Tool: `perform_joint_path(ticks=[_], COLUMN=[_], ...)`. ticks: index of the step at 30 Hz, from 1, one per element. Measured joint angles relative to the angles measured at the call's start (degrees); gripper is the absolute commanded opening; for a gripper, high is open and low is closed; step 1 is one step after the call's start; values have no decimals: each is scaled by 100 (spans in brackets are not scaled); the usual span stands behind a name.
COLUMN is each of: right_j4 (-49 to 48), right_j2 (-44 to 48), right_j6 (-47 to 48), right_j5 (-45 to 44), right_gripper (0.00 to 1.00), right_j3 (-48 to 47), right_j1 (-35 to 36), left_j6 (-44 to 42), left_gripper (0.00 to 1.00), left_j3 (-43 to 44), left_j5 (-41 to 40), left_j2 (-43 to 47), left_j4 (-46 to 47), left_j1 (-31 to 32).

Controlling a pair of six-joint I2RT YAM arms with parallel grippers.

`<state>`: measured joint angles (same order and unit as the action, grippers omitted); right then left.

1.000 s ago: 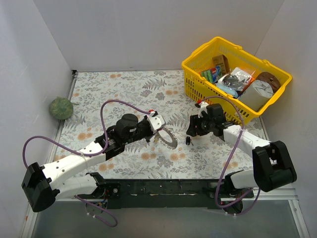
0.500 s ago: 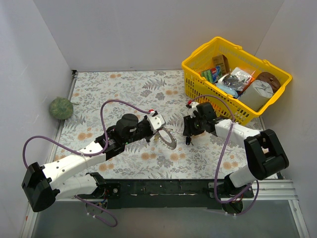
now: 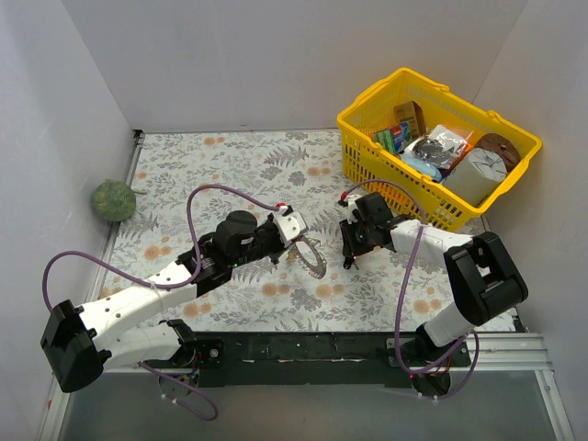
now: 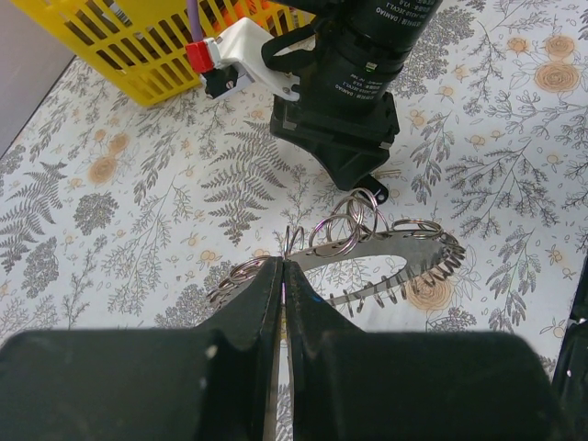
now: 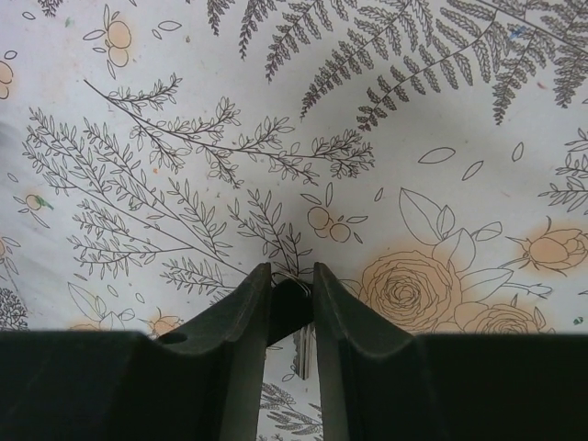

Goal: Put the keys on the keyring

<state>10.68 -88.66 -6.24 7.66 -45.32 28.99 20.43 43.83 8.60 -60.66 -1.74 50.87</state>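
The keyring is a large silvery ring with a ridged rim. It is held on edge well above the floral mat by my left gripper, which is shut on its near rim. Small wire split rings hang on the keyring. Just to its right, my right gripper points down at the mat. In the right wrist view, a dark-headed key fills the gap at the tips of my right gripper, touching both fingers. Its blade lies on the mat between them. No other keys show.
A yellow basket full of odds and ends stands at the back right, close behind the right arm. A green ball lies by the left wall. The floral mat covers the table.
My right gripper has moved left and down onto the dark key, and its jaws have narrowed around the key's head. The left gripper and the keyring have stayed put.
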Motion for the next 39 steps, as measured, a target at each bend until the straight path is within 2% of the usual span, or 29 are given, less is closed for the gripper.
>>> perform_joint_path(ticks=[5, 6, 7, 9, 24, 26, 27, 30, 33, 39], right_j4=[-13, -15, -15, -13, -55, -52, -52, -52, -50, -55], right_j2=[-44, -44, -44, -44, 317, 348, 350, 350, 350, 350], right_j6=[39, 39, 46, 59, 42, 42, 42, 24, 15, 20], right_j5=[-7, -4, -4, -2, 323, 361, 376, 424, 452, 450], right_gripper=[20, 16, 8, 1, 1, 7, 17, 26, 31, 33], right_j3=[0, 0, 0, 0, 0, 0, 0, 0, 0, 0], right_j1=[28, 35, 42, 57, 66, 66, 66, 66, 66, 66], left_j6=[0, 0, 0, 0, -2, -4, -4, -4, -4, -7], left_gripper=[0, 0, 0, 0, 0, 0, 0, 0, 0, 0], left_j3=[0, 0, 0, 0, -4, -11, -17, -20, -22, -26], left_j5=[0, 0, -2, -2, -28, -28, -28, -28, -33, -48], left_j2=[0, 0, 0, 0, 0, 0, 0, 0, 0, 0], left_j4=[-55, -74, -87, -103, -127, -129, -129, -131, -129, -129], left_j1=[0, 0, 0, 0, 0, 0, 0, 0, 0, 0])
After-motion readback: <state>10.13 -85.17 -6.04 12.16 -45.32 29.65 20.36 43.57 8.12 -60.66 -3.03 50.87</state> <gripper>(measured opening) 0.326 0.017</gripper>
